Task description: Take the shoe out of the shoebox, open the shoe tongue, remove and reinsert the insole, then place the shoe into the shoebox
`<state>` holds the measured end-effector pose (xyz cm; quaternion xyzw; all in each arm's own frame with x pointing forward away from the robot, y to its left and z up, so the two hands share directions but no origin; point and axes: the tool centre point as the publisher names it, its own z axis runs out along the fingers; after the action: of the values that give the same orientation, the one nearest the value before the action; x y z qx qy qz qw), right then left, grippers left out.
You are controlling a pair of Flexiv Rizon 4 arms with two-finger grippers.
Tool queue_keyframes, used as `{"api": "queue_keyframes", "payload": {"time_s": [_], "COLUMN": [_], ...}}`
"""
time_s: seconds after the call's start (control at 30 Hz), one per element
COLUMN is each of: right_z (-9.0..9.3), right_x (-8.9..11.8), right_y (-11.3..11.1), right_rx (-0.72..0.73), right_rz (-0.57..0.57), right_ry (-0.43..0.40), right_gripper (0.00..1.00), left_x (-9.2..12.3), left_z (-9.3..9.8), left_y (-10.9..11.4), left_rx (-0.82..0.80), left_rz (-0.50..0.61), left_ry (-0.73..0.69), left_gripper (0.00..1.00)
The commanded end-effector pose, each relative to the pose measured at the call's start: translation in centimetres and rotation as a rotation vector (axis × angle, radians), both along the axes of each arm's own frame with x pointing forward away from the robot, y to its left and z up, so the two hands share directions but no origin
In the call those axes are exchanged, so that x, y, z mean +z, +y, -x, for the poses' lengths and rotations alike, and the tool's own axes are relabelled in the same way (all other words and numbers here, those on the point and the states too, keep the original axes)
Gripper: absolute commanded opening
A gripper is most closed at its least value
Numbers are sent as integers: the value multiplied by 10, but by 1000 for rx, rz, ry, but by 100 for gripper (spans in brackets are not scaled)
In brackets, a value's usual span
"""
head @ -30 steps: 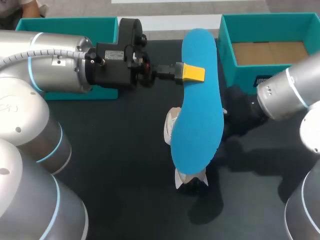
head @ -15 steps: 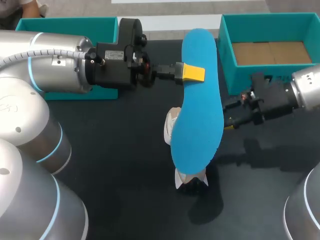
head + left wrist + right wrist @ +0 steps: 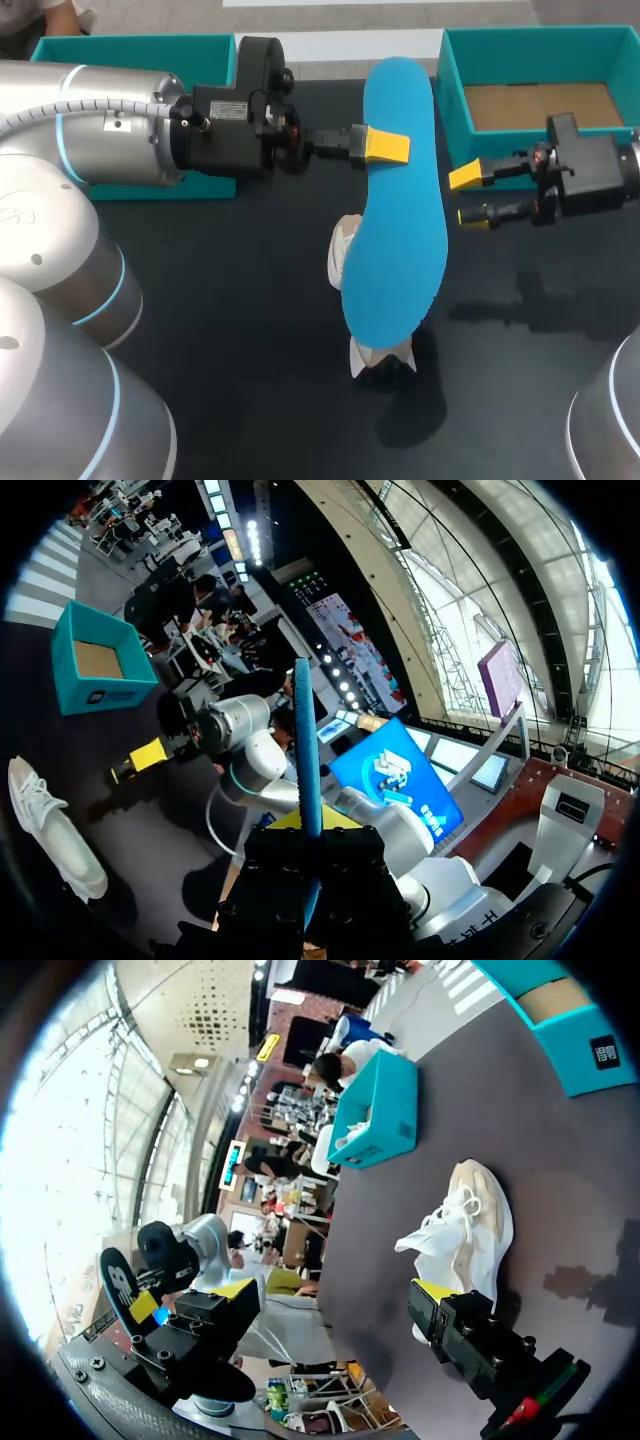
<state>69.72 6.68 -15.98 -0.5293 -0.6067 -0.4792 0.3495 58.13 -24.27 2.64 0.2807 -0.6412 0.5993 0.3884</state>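
The white shoe (image 3: 465, 1228) stands on the dark tabletop (image 3: 250, 380) near the middle. It is out of its box and, seen from overhead, mostly covered by the blue insole (image 3: 395, 250), which hangs in the air above it, running from near to far. To the right, level with the insole's middle, the right pincer (image 3: 472, 196) has its yellow tips apart with nothing between them; it is close to the insole's right edge but clear of both insole and shoe. Farther back, the left pincer (image 3: 385, 146) is clamped on the insole's left edge, toward its far end. At the far edge sit the teal shoebox (image 3: 540, 38) on the right, open with a bare cardboard floor, and a second teal box (image 3: 130, 45) on the left, partly behind the left arm. The main risk appears to be the single edge grip: the insole is long and probably floppy, so it could sag, twist or slip out as it is lowered. Its leading end could also catch on the tongue or collar and fold instead of sliding in. Nothing holds the shoe, so a push from the insole could shove or tip it. As for writing, the shoebox's front wall carries a small dark label with pale print, and the right wrist view shows a white mark on the insole's dark face; neither is legible enough to report.
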Motion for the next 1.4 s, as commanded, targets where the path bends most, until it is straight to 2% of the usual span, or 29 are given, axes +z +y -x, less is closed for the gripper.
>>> {"api": "queue_keyframes", "payload": {"time_s": [0.03,0.4,0.47,0.5,0.6,0.63,0.7,0.8,0.87,1.07,1.1,1.13,1.17,1.23,1.3,1.4], "right_z": [1,1,1,1,1,1,1,1,1,1,1,1,1,1,1,1], "right_x": [-1,-1,-1,-1,-1,-1,-1,-1,-1,-1,-1,-1,-1,-1,-1,-1], "right_y": [1,1,1,1,1,1,1,1,1,1,1,1,1,1,1,1], "right_rx": [-2,-2,-2,-2,-2,-2,-2,-2,-2,-2,-2,-2,-2,-2,-2,-2], "right_rz": [0,0,0,0,0,0,0,0,0,0,0,0,0,0,0,0], "right_ry": [-1,-1,-1,-1,-1,-1,-1,-1,-1,-1,-1,-1,-1,-1,-1,-1], "right_gripper": [100,100,100,100,100,100,100,100,100,100,100,100,100,100,100,100], "left_x": [-2,-2,-11,-13,-25,-28,-34,-39,-40,-32,-33,-34,-34,-39,-40,-40], "left_z": [2,2,3,2,-5,-7,-12,-18,-20,-22,-23,-23,-23,-25,-23,-23], "left_y": [-1,-1,1,1,6,6,7,9,10,11,12,12,12,13,12,12], "left_rx": [4,4,-7,-4,38,47,78,89,84,53,11,5,13,1,59,59], "left_rz": [3,3,-15,-1,31,40,117,209,226,167,160,150,179,162,127,127], "left_ry": [0,0,-153,-169,-444,-495,-709,-939,-1051,-1326,-1483,-1521,-1545,-1577,-1302,-1302], "left_gripper": [0,0,0,0,0,0,0,0,0,0,0,0,0,0,0,0]}}
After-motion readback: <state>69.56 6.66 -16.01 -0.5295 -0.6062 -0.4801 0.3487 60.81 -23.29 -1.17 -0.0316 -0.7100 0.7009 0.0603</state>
